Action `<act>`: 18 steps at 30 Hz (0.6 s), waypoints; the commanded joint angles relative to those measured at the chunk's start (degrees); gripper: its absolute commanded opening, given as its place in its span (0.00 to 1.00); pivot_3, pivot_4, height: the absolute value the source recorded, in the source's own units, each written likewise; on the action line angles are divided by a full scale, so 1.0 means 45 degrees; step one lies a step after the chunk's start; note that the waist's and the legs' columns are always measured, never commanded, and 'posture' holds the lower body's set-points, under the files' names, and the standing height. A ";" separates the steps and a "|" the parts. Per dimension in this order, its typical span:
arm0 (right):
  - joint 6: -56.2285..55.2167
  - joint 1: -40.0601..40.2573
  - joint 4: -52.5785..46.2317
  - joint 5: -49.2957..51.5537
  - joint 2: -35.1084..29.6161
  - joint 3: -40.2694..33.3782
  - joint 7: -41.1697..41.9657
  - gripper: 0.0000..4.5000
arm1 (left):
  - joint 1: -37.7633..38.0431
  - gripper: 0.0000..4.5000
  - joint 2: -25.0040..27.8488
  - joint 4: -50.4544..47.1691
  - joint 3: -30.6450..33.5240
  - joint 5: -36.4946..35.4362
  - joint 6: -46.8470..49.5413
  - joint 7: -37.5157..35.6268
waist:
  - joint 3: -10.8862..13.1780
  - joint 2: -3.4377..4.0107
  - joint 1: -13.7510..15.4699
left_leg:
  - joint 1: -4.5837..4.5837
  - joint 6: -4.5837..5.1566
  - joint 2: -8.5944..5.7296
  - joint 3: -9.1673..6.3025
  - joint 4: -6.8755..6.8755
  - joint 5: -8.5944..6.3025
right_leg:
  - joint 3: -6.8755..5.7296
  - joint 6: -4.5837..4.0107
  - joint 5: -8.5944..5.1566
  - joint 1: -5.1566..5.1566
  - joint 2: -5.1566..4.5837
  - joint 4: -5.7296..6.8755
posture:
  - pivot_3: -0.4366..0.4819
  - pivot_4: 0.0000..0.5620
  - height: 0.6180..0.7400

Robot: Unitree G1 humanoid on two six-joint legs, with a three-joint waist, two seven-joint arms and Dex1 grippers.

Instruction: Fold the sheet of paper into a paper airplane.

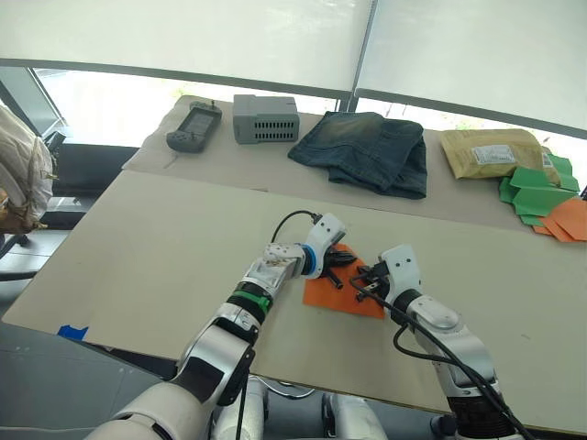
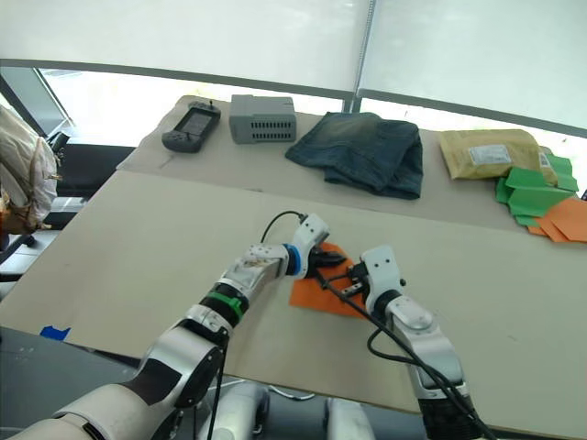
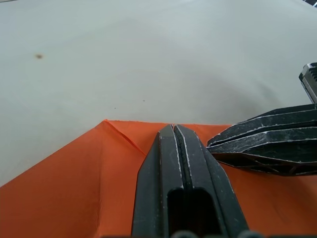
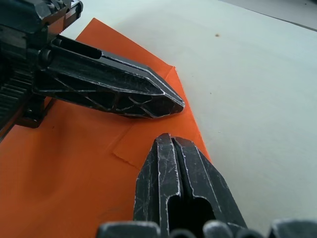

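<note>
My left claw (image 3: 173, 130) is pressed fully closed, its two black fingers flat together with nothing between them, tips resting on the sheet of paper (image 1: 341, 291) close to a folded-over corner. My right claw (image 4: 171, 141) is closed the same way, holding nothing, its tips down on the orange sheet right by its edge. The two claws meet over the paper, tips just beside each other, my left coming in from the left and my right from the right.

The sheet lies flat on the pale table (image 1: 156, 247), near the front edge, with a small flap turned over at one corner and a crease line running from it.

Well apart from my claws, along the far side of the table, sit a dark handheld controller (image 1: 193, 126), a grey box (image 1: 265, 118), folded jeans (image 1: 364, 151), a tan padded envelope (image 1: 493, 151), and at the far right some green paper shapes (image 1: 535, 191) with more orange paper (image 1: 567, 220) beside them.
</note>
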 commanded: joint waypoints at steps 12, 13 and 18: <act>0.1192 0.0072 0.0952 -0.0123 0.0102 0.0563 -0.0128 0.00 | -0.2778 0.00 -0.0496 0.1794 0.0049 0.1499 -0.1713 0.2472 | -0.0019 -0.0029 0.0141 | 0.0039 -0.0011 -0.0009 0.0066 -0.0016 -0.0009 | -0.0029 0.0033 -0.0006 0.0042 -0.0076 -0.0029 | 0.48 0.27 0.91; 0.1224 0.0042 0.0952 -0.0121 0.0094 0.0574 -0.0122 0.00 | -0.2732 0.00 -0.0247 0.1809 0.0103 0.1537 -0.1665 0.2702 | -0.0027 -0.0043 0.0131 | 0.0046 -0.0013 -0.0004 0.0064 -0.0022 -0.0010 | -0.0030 0.0034 -0.0008 0.0043 -0.0080 -0.0038 | 0.48 0.27 0.91; 0.1294 -0.0066 0.0988 -0.0098 0.0006 0.0598 -0.0086 0.00 | -0.2040 0.00 0.0872 0.0586 0.0408 0.1274 -0.1137 0.2732 | -0.0039 -0.0066 -0.0074 | 0.0100 -0.0022 0.0025 0.0004 -0.0205 -0.0015 | -0.0055 0.0034 -0.0008 0.0083 -0.0092 -0.0261 | 0.48 0.27 0.91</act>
